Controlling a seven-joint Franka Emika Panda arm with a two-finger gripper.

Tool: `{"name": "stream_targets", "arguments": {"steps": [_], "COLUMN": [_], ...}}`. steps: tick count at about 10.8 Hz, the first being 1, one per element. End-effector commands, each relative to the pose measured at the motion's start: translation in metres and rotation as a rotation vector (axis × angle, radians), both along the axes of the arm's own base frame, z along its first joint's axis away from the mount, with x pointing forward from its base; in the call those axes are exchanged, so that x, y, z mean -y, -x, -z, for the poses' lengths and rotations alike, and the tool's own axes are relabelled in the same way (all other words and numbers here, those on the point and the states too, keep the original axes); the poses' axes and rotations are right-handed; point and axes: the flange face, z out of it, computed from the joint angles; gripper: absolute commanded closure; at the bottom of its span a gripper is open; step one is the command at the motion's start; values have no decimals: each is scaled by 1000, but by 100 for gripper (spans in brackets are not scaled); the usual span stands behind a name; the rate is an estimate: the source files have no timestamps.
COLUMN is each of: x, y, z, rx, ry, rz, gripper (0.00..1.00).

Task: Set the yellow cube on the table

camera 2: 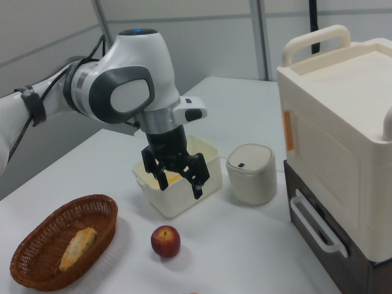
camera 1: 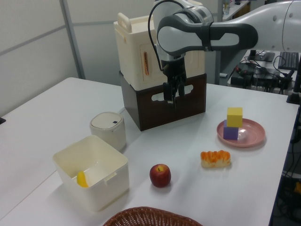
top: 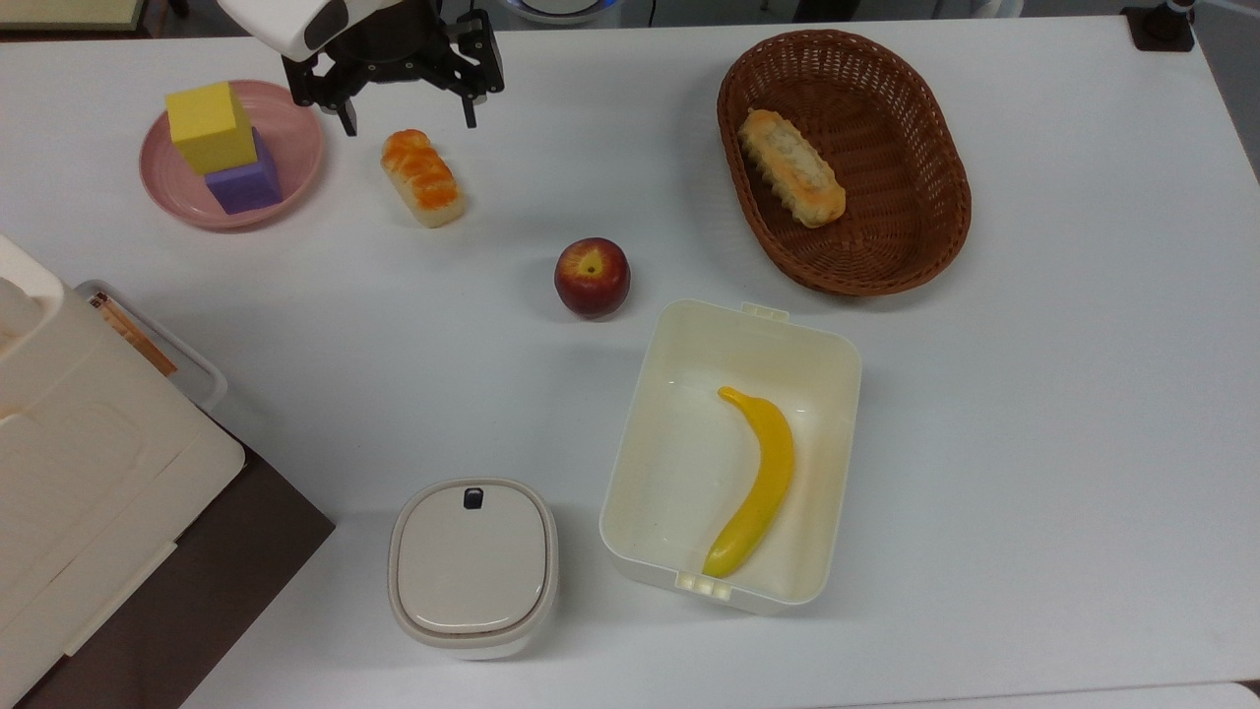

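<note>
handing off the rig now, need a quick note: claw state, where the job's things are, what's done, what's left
Claw: open, empty, hanging above the table, between the pink plate and the bread roll in the top view.
Yellow cube: on the pink plate, stacked on the purple cube.
Done: nothing yet; the cube is untouched.
Left: move over the plate, grasp the yellow cube, lift it off the purple one, set it on bare table, release.

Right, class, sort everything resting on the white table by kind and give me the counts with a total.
Foam cubes: 2, yellow cube, purple cube
Fruit: 2, apple, banana
Bread: 2
Containers: 6, pink plate, basket, tub, lidded canister, dark brown box, cream box
Total: 12
</note>
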Motion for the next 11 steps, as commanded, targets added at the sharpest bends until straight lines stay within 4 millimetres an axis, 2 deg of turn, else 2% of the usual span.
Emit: {"name": "stream_targets", "arguments": {"steps": [1,11], "x": [-4,-3], "y": [5,5], "z": [-8,-7], "rx": [14,11], "ry": [5,5], "rz": [11,5], "gripper": [0,0]}}
